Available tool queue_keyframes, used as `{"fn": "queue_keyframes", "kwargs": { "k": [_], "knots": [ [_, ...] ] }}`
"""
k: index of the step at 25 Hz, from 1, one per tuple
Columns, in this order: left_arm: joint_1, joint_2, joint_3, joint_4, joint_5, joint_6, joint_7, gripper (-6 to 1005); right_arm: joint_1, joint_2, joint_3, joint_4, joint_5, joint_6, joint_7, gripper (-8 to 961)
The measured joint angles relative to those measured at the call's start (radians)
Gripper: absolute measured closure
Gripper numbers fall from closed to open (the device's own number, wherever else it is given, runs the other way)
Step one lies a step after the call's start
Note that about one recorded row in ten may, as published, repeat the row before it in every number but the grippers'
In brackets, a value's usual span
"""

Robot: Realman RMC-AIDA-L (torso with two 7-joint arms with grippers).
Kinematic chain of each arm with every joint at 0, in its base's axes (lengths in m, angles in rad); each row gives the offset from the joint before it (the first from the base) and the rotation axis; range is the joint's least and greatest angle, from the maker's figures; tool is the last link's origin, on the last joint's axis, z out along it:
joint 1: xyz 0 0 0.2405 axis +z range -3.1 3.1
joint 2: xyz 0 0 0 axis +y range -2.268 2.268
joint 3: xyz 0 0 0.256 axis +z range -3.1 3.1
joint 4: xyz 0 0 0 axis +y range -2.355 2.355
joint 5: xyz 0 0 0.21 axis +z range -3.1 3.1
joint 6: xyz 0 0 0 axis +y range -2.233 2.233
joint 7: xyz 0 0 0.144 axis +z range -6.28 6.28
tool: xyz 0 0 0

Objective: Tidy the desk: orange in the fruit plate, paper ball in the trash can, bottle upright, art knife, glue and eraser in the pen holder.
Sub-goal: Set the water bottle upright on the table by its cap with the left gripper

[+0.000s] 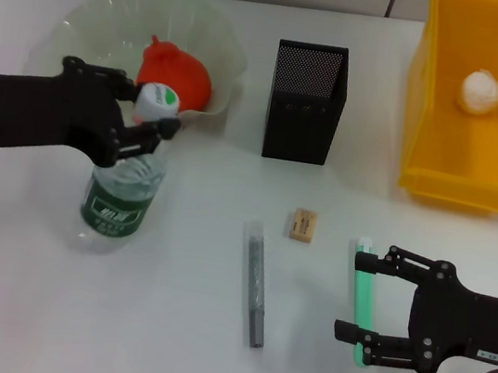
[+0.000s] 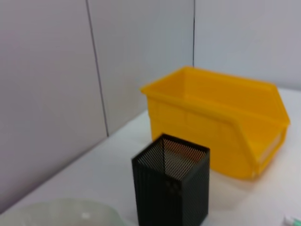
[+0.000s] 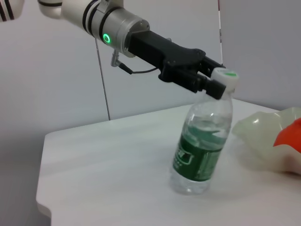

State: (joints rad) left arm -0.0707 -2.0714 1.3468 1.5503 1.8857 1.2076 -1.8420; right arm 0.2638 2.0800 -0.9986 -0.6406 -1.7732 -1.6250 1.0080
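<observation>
**Left jaws pinch the bottle neck; right jaws wide over the green stick**

The left gripper sits at about 9 o'clock on the white table, its jaws narrowed onto the neck of the bottle just under the white-and-green cap. The right wrist view shows the same grip: black fingertips touch the neck, and the bottle stands on its base, tilted slightly.

Just beyond the bottle, at 11 o'clock, the orange lies inside the fruit plate. The pen holder stands at 12 o'clock; the left wrist view looks down into its open top, and nothing can be made out inside. The trash can is at 2 o'clock with the paper ball on its floor.

The right gripper is at 4 o'clock, jaws spread wide, one finger at each end of a green stick lying on the table; whether the fingers touch it cannot be told.

Near the centre, the eraser lies flat, and beside it at 6 o'clock lies a grey art knife, the two apart.
</observation>
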Motion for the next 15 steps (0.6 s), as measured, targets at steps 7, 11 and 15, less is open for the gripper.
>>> {"fn": "queue_keyframes", "kwargs": {
  "k": [7,11,15],
  "knots": [
    [0.015,0.001,-0.083,-0.055,-0.077,0.041,0.066,558,0.003,0.000,0.000,-0.001,0.000,-0.004,0.010,110],
    [0.026,0.001,-0.109,-0.062,-0.109,0.060,0.089,557,0.005,-0.001,0.000,-0.002,0.000,-0.006,0.011,110],
    [0.032,0.001,-0.121,-0.067,-0.115,0.071,0.100,554,0.010,-0.001,0.000,-0.002,0.000,-0.007,0.016,110]
  ]
}}
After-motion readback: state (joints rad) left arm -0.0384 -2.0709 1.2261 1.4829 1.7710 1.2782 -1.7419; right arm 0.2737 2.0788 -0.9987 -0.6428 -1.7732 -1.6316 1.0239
